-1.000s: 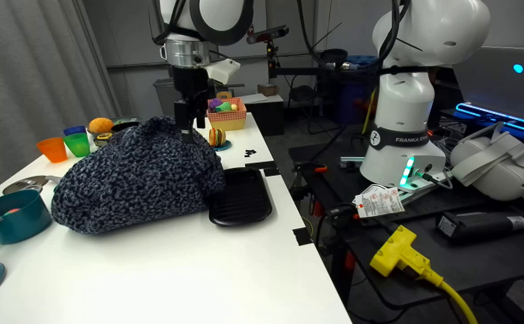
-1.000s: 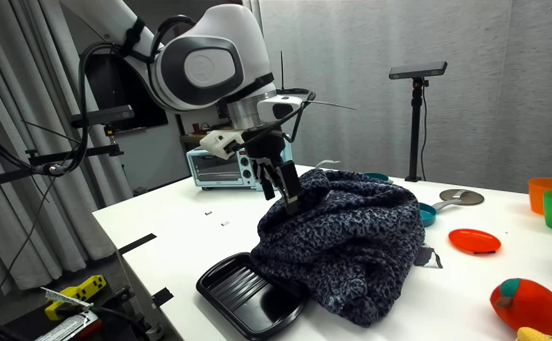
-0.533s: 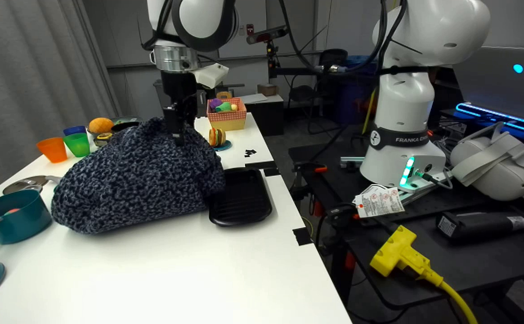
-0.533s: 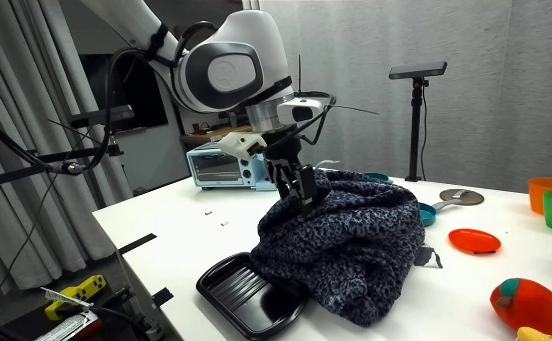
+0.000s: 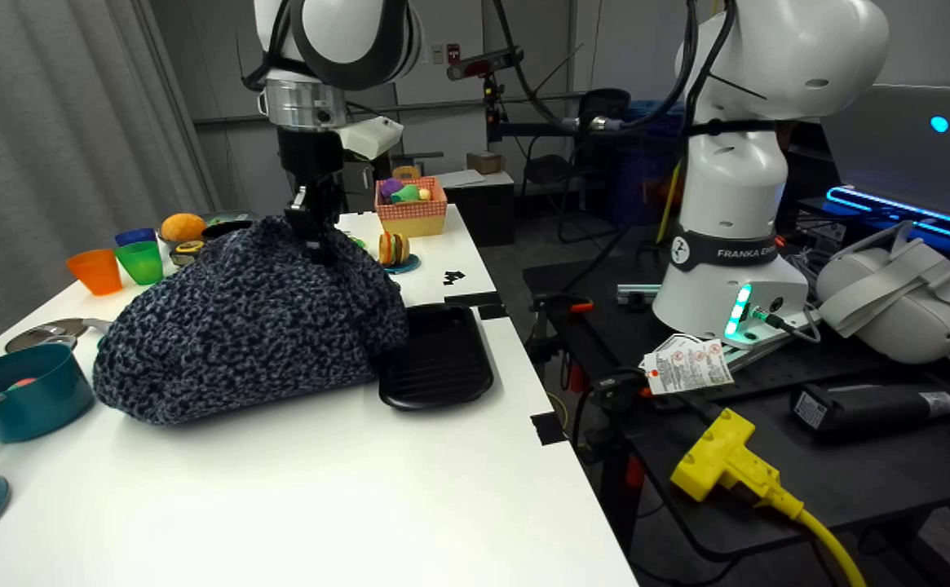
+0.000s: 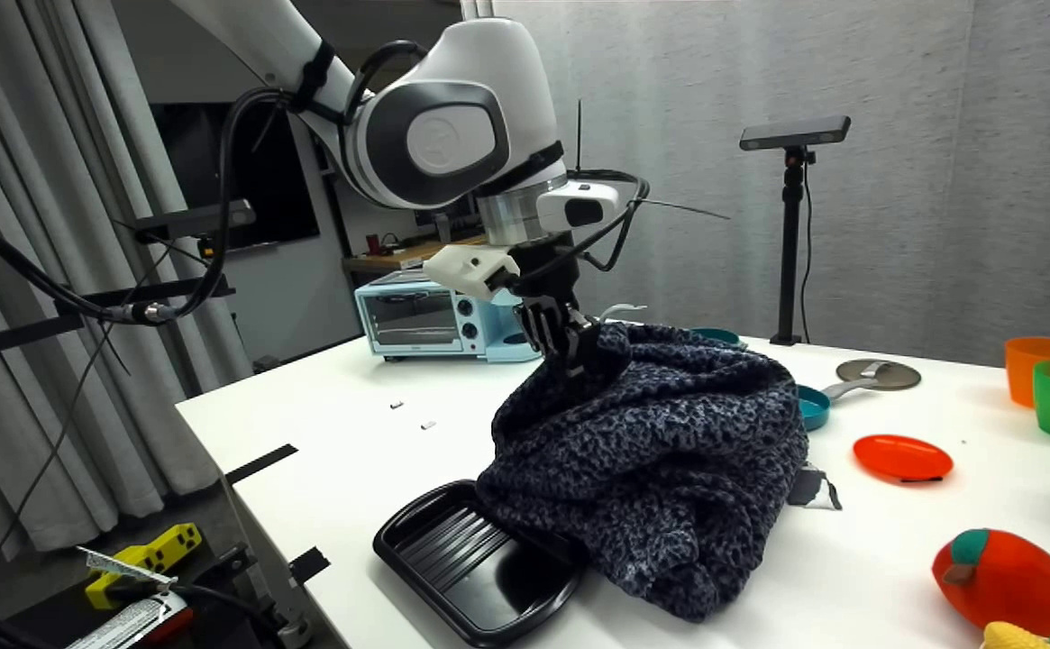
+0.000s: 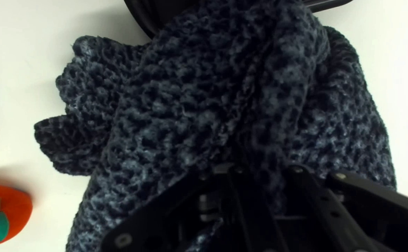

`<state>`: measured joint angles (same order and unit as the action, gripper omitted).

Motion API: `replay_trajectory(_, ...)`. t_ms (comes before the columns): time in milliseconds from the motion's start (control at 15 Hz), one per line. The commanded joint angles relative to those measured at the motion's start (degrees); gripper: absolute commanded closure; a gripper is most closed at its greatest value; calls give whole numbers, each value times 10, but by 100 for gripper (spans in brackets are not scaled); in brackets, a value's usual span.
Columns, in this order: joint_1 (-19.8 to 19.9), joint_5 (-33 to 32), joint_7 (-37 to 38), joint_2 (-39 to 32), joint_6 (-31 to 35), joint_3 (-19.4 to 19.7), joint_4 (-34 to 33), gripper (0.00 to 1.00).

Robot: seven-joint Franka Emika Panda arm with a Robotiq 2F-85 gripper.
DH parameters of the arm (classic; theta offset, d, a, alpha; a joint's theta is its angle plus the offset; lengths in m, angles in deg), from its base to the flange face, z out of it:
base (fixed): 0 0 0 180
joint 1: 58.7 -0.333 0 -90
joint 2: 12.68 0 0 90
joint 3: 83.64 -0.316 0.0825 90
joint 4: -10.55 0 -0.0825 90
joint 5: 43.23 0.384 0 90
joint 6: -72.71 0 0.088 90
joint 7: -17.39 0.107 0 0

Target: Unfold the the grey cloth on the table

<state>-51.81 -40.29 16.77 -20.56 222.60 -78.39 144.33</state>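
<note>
Hand [image 7: 262,170] shifted and narrowed, pinching a fold of grey cloth [image 6: 660,455], speckled, rumpled

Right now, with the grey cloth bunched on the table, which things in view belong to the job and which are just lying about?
For the job:
grey cloth
white table
gripper

Just lying about:
black tray, partly hidden by the cloth
teal pot
orange cup
green cup
red plate
toy burger
toaster oven
</note>
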Motion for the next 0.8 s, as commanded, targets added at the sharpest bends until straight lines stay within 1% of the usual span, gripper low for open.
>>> replay_trajectory(0,-12,-15,5,41,-28,-3,-5,100)
replay_trajectory(200,-34,-36,4,70,-44,-21,-20,99)
replay_trajectory(333,-54,-37,-4,79,-51,-44,-40,99)
replay_trajectory(533,-88,-24,-25,71,-57,-80,-66,99)
replay_trajectory(733,-119,-5,-62,53,-54,-113,-73,99)
